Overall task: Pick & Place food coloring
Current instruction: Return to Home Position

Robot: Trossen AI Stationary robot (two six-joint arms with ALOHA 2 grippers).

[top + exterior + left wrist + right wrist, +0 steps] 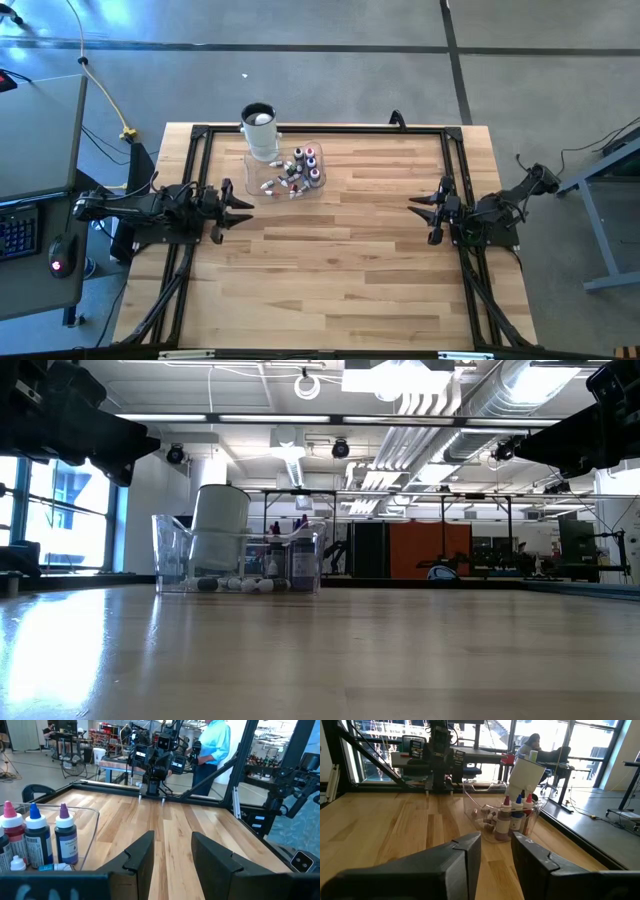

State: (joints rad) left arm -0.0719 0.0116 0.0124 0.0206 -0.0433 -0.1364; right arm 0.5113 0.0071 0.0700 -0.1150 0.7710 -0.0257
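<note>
On a wooden worktop, the food coloring bottles sit clustered inside a clear plastic tray beside a tall white cup, while the left tool and right tool hang at opposite sides, each partly open and empty.

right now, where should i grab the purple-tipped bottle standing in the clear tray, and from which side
Take the purple-tipped bottle by its shoulder, just under the tip, coming straight down from above. It stands upright inside the clear tray, whose wall blocks a level approach, and the blue-tipped bottle crowds one side. The left end effector, open, looks nearest.
</note>
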